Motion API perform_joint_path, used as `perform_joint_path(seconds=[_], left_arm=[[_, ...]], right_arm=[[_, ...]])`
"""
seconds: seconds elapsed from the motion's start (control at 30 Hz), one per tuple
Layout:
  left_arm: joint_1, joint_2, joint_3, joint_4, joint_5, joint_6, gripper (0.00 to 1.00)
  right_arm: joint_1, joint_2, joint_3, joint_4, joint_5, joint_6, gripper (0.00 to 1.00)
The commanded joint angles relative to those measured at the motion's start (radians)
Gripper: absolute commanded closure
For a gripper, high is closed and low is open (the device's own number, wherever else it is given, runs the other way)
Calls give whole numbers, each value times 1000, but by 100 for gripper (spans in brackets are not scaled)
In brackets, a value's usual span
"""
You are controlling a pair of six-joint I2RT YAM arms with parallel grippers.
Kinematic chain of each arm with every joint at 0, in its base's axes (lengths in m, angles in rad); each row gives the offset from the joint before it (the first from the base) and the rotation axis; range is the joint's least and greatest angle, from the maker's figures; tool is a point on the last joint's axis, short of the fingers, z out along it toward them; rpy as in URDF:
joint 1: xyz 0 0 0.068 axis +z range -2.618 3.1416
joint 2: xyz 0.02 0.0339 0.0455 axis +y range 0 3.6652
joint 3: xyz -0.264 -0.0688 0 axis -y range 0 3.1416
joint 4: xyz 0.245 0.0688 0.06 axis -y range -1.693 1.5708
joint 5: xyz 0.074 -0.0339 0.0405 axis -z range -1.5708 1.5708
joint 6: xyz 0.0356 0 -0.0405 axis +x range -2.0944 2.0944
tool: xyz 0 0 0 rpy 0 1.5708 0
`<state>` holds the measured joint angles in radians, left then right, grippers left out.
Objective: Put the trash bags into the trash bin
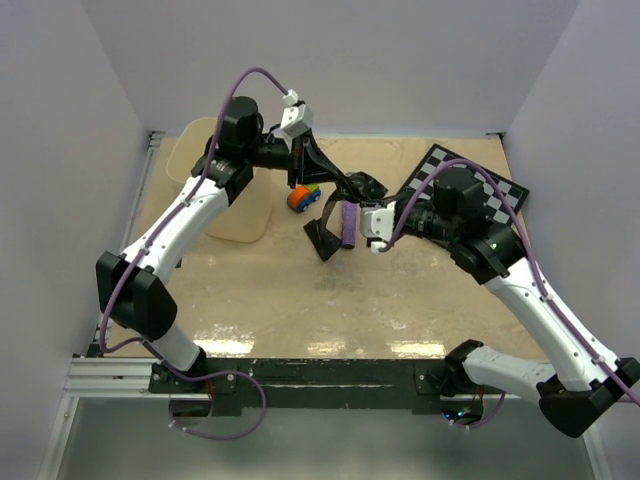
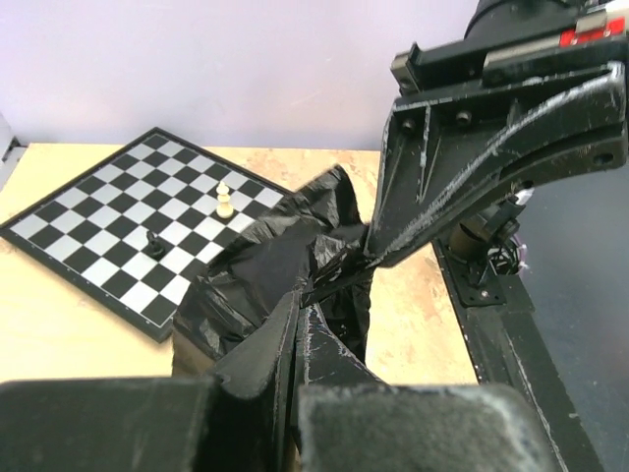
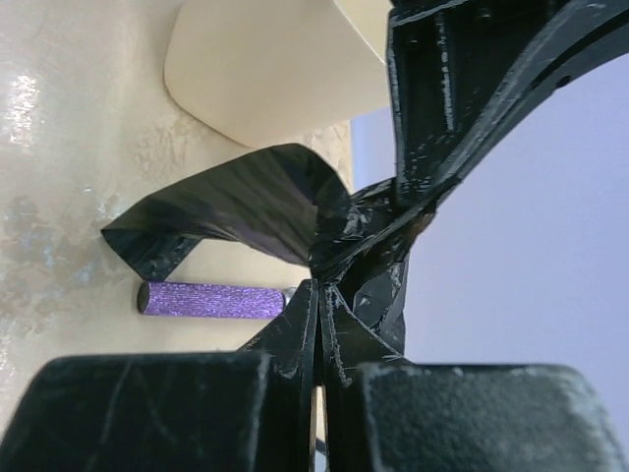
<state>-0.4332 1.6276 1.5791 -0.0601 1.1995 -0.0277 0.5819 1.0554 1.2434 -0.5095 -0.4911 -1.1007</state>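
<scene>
A thin, glossy black trash bag [image 1: 328, 236] hangs crumpled above the table, and both grippers pinch it at its top. My left gripper [image 1: 352, 184] reaches in from the left and is shut on the bag [image 2: 260, 265], its tips [image 2: 300, 295] pressed together on the film. My right gripper [image 1: 368, 197] meets it from the right and is also shut on the bag [image 3: 246, 202], at a bunched fold [image 3: 320, 281]. The cream trash bin [image 1: 232, 205] stands at the back left, partly hidden by the left arm. In the right wrist view the trash bin [image 3: 265, 69] lies beyond the bag.
A purple glittery cylinder [image 1: 347, 225] lies on the table under the bag, and an orange-and-blue toy [image 1: 303, 197] sits near the bin. A chequered board [image 1: 480, 185] with a white piece [image 2: 224, 202] and a black piece [image 2: 154, 243] lies at the back right.
</scene>
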Motion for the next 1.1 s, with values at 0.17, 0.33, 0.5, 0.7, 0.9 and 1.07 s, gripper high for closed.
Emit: perform_joint_path(seconds=[0.17, 0.33, 0.5, 0.7, 0.9, 1.07], left_arm=[[30, -43, 1, 95, -52, -5, 100], [33, -58, -24, 98, -57, 9, 100], [33, -72, -36, 91, -75, 55, 100], [33, -80, -56, 85, -78, 97, 100], [28, -110, -70, -107, -97, 351, 100], [25, -130, -67, -179, -117, 449, 100]], right_arm=[[4, -3, -25, -101, -35, 134, 98], [4, 2, -33, -89, -21, 252, 95], [2, 48, 21, -211, -14, 297, 87], [-36, 40, 88, -209, -24, 386, 83], [-151, 115, 277, -201, -205, 459, 80], [-155, 130, 254, -30, -198, 585, 67]])
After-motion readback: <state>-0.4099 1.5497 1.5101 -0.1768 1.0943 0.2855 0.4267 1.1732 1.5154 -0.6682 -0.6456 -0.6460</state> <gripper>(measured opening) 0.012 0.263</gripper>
